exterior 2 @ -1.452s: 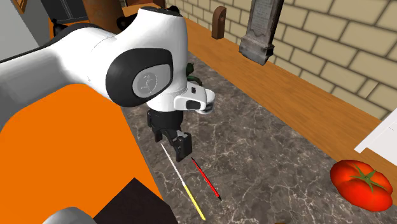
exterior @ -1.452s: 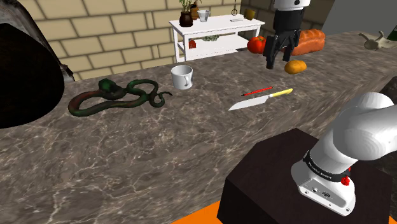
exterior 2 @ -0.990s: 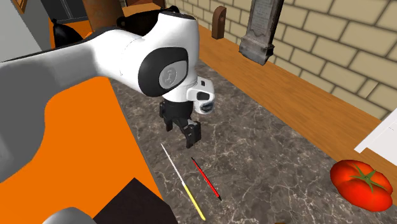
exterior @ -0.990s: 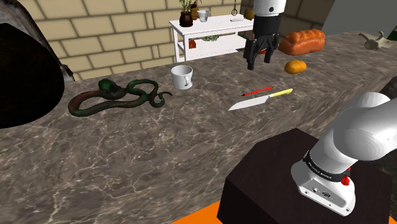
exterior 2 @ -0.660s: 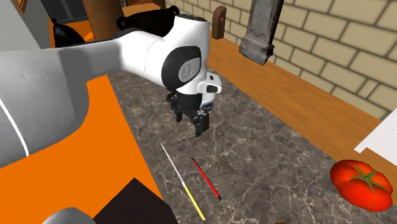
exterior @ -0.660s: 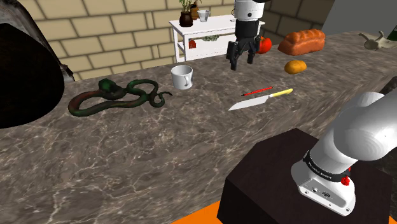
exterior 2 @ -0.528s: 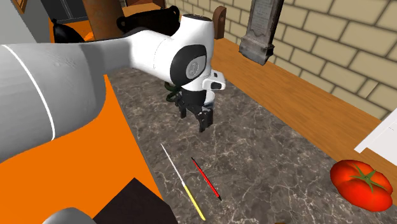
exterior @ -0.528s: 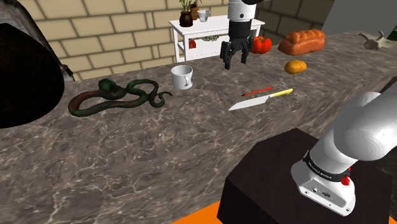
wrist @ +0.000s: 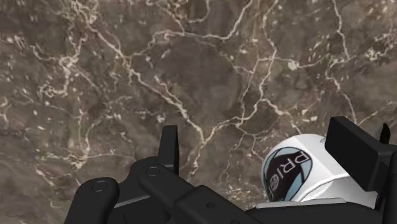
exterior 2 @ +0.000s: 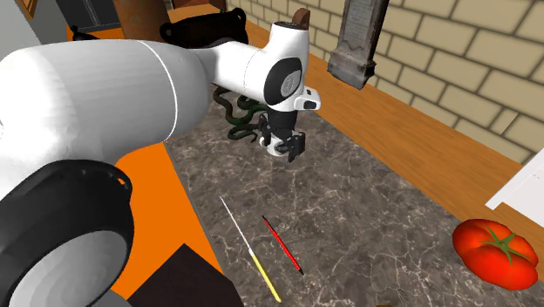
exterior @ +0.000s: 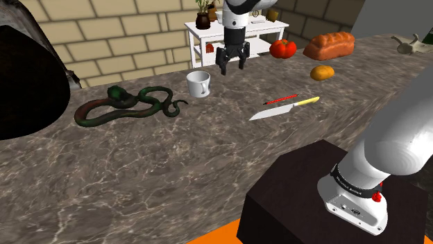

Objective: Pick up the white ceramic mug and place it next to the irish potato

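White mug [exterior: 198, 84] standing upright on the dark marbled surface [exterior: 173, 166], with the jaws hanging wide and empty above it, a little to the shoulder view's right

In the wrist view the mug [wrist: 299, 175] is showing a round dark and pale blue badge lettered "PRI", and it is lying below the gap between the black fingers [wrist: 168, 149], close to one of them, with neither clasping it; a green and reddish toy snake [exterior: 128, 102] is curling just beside the mug on the shoulder view's left, a red pencil [exterior: 280, 100] and a yellow-handled knife [exterior: 284, 109] are lying nearer the stand, and the orange-brown potato [exterior: 322, 72] is sitting well apart at the shoulder view's right, near a tomato [exterior: 282, 48] and a bread loaf [exterior: 331, 45]
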Controlling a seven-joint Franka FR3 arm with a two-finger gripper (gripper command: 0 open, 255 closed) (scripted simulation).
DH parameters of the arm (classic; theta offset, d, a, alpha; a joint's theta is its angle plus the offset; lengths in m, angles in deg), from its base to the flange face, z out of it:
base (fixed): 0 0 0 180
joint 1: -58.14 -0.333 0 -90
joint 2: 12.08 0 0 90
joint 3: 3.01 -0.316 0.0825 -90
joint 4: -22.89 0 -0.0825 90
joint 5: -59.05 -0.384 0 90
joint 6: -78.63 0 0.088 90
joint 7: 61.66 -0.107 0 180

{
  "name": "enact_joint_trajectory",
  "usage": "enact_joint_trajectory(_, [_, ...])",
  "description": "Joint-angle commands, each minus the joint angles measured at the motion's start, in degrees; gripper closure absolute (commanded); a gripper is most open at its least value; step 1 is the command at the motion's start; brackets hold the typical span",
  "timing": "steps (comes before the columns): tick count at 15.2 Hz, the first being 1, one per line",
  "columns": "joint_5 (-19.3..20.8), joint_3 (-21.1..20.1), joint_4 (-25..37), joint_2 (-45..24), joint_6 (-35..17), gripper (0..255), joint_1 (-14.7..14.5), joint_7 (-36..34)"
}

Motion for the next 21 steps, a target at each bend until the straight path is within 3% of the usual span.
enact_joint_trajectory(1, [-0.1, -0.4, 3.7, -4.3, -1.0, 0, -0.3, -0.6])
enact_joint_trajectory(9, [0.1, -1.0, 22.2, -20.7, -0.9, 0, -1.2, -1.6])
enact_joint_trajectory(16, [0.1, -1.0, 18.2, -21.7, -5.9, 0, -1.3, -1.5])
enact_joint_trajectory(21, [0.1, -1.0, 17.9, -21.8, -6.3, 0, -1.4, -1.5])
